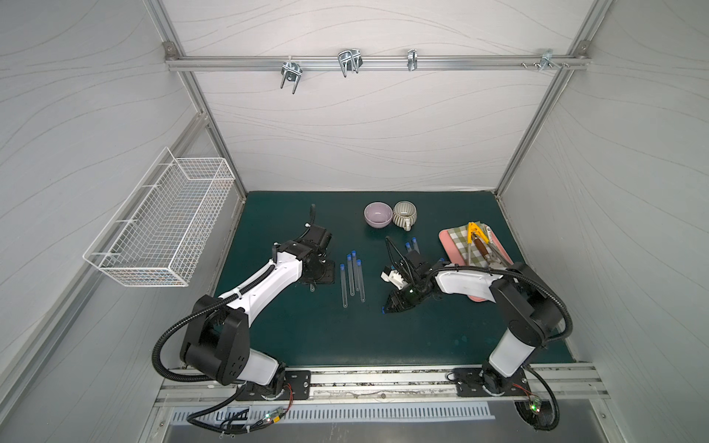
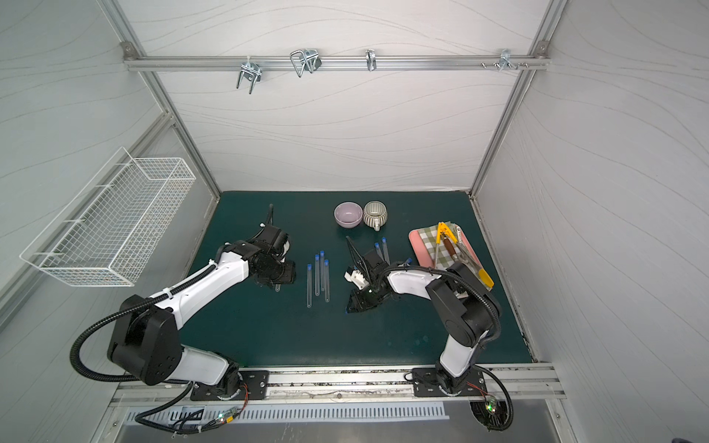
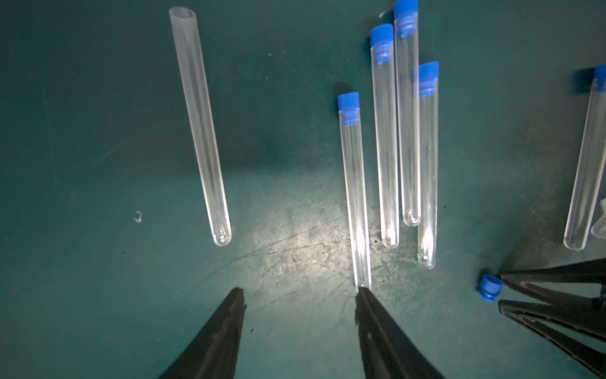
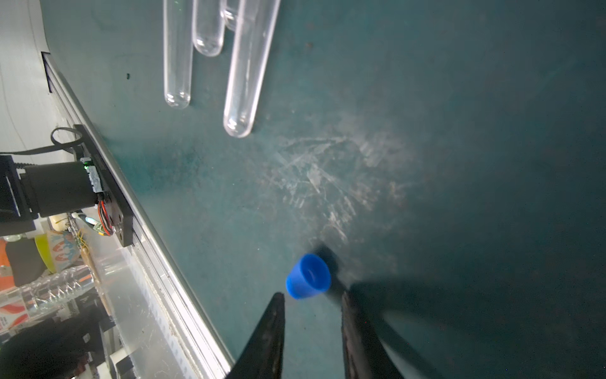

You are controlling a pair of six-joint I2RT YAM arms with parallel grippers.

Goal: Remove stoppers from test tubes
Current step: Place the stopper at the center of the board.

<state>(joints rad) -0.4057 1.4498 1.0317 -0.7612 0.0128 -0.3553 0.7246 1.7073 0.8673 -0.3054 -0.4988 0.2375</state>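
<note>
We are looking at a dark green tabletop [image 1: 307,337] where four long clear test tubes [image 1: 350,276] are lying side by side near the centre, each plugged with a bright blue plastic stopper [image 3: 348,105]. In both top views their long axes are running from 12 to 6 o'clock, with the stoppered mouths at 12 and the rounded bottoms at 6. A fifth clear tube with an open mouth [image 3: 200,124] is lying at 9 o'clock of that group, mostly hidden under the left wrist in the top views.

The left end effector [image 3: 300,290] is hanging over the tabletop at 9 o'clock of the group, its jaws standing wide with nothing between them. In the left wrist view the rounded bottom of the nearest stoppered tube [image 3: 355,197] is showing right at one fingertip, though we cannot tell whether they are touching. The right end effector [image 4: 312,294] is sitting at about 4 o'clock of the group with its jaws parted a little. A loose blue stopper [image 4: 308,277] is lying just off its tips, not clamped.

We are judging the left arm the nearer one to that tube, which lies at its 3 o'clock. Its stopper is sitting at the far 12 o'clock end, so the right arm would be reaching up past the tube bottoms to pull it.
</note>
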